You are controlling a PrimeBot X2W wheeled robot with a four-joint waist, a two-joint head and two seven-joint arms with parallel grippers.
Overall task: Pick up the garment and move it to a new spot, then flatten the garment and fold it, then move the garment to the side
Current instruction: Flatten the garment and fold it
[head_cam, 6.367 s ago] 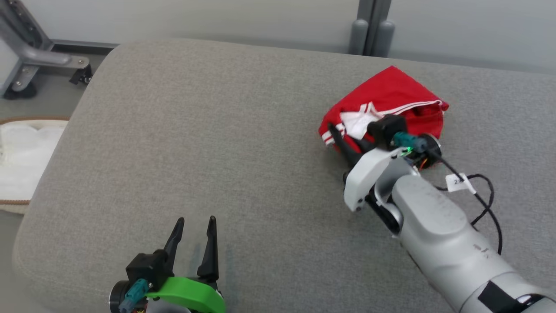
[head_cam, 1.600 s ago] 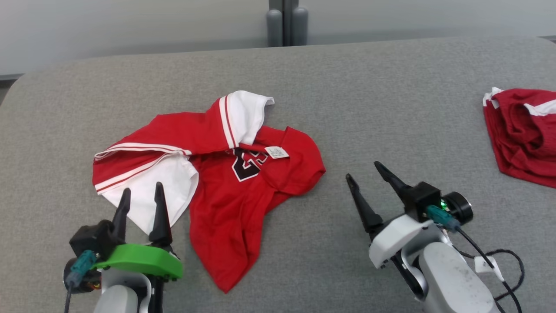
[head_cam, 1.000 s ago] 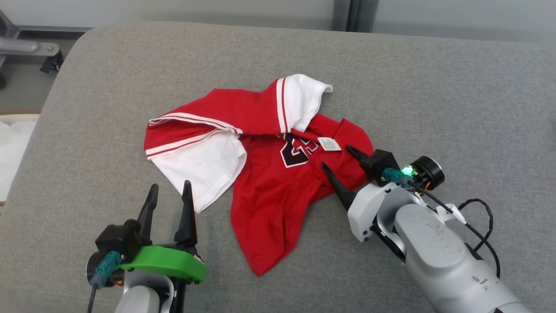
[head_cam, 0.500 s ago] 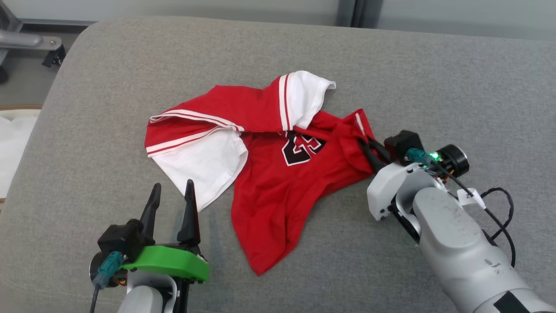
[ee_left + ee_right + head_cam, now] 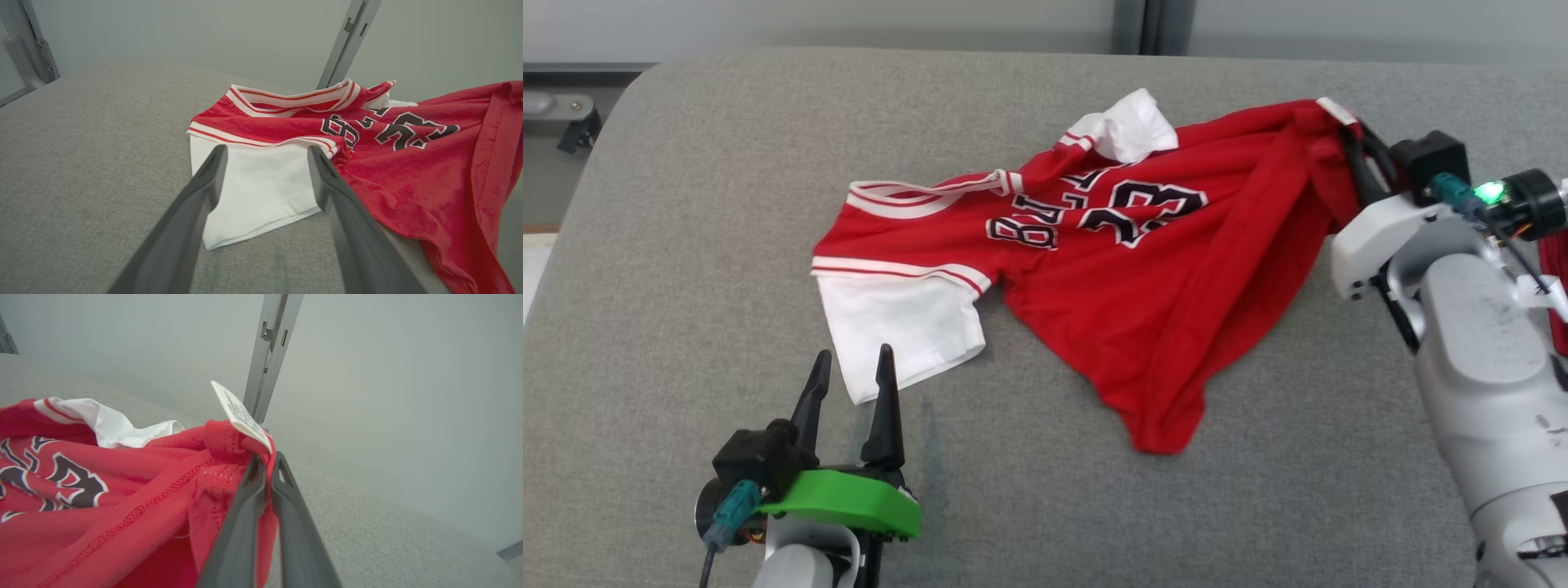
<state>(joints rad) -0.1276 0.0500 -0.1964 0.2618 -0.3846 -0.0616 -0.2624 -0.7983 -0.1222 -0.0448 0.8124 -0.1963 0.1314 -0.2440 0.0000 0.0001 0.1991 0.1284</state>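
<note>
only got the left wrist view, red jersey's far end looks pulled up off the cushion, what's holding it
observer: the right tool is shut on the red jersey with white sleeves, pinching a bunched fold of its red fabric between both fingers.
operator: which part of it is that
observer: the part carrying the small white printed label, which sticks up just above the fingertips.

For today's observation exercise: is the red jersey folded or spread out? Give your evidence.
Partly spread, not folded: the red jersey lies stretched and wrinkled, lettering showing, one edge pinched in the shut right gripper.
</note>
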